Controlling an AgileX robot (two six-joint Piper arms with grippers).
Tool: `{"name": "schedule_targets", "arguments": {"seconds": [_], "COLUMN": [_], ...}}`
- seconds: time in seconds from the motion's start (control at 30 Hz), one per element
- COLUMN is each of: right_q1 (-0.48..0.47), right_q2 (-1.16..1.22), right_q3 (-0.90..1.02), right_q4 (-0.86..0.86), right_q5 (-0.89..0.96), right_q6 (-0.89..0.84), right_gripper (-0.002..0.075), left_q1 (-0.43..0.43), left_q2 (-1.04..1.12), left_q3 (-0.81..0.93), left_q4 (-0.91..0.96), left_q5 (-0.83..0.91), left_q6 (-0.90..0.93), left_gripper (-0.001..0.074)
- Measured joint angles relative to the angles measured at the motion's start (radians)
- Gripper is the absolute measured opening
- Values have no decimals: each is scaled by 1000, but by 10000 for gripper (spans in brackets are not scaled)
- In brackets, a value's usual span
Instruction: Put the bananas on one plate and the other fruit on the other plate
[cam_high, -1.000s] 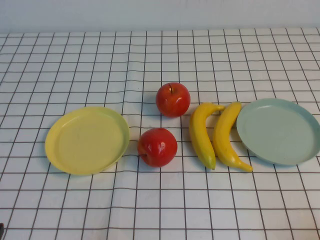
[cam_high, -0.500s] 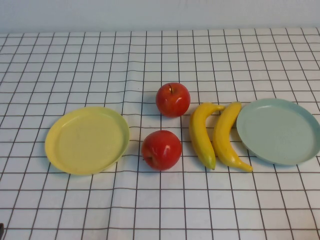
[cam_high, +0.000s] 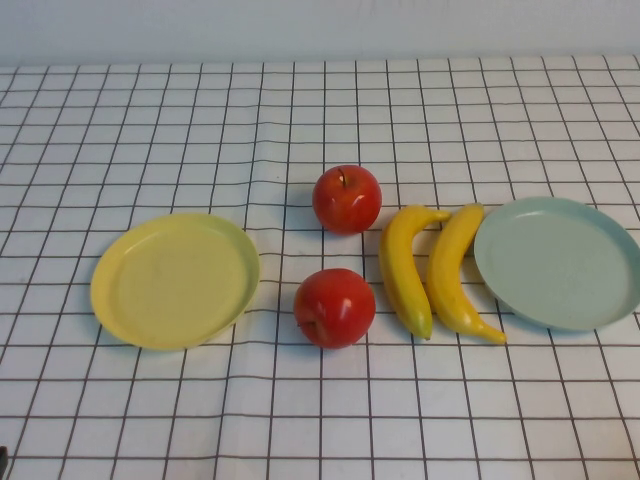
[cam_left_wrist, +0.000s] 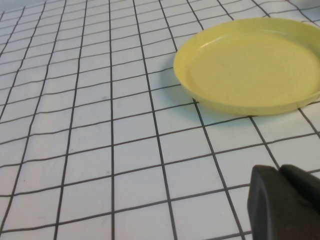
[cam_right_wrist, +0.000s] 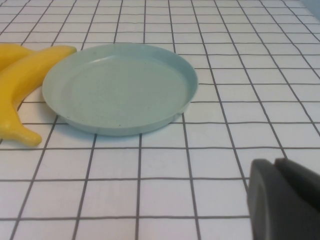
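Both bananas (cam_high: 432, 270) lie just beside the blue-green plate (cam_high: 560, 262); both apples (cam_high: 340, 255) sit on the surface, between that plate and the yellow plate (cam_high: 174, 281). Bananas look rigid and glossy — grip mid-length; apples are round, likely slippery — grip across the widest part. Left pincer (cam_left_wrist: 285, 202) and right pincer (cam_right_wrist: 282, 197) hover low beside their plates; both are shut and empty.

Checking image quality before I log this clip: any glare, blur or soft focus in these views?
High view: even light, small glare spots on the two round shiny red apples, soft short shadows. Left wrist view: left gripper a dark out-of-focus blob at the corner. Right wrist view: right gripper equally soft.
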Motion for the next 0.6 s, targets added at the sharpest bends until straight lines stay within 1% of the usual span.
{"name": "schedule_targets", "arguments": {"seconds": [0.13, 0.23, 0.3, 0.37, 0.5, 0.6], "right_q1": [0, 0, 0, 0, 0, 0], "right_q2": [0, 0, 0, 0, 0, 0], "right_q3": [0, 0, 0, 0, 0, 0], "right_q4": [0, 0, 0, 0, 0, 0], "right_q5": [0, 0, 0, 0, 0, 0], "right_q6": [0, 0, 0, 0, 0, 0], "right_gripper": [-15, -15, -15, -15, -15, -15], "left_q1": [0, 0, 0, 0, 0, 0], "left_q2": [0, 0, 0, 0, 0, 0], "left_q3": [0, 0, 0, 2, 2, 2], "left_q4": [0, 35, 20, -74, -373, -489], "left_q5": [0, -4, -23, -76, -203, -270], "left_q6": [0, 0, -12, -72, -245, -291], "left_gripper": [-4, -4, -4, -4, -4, -4]}}
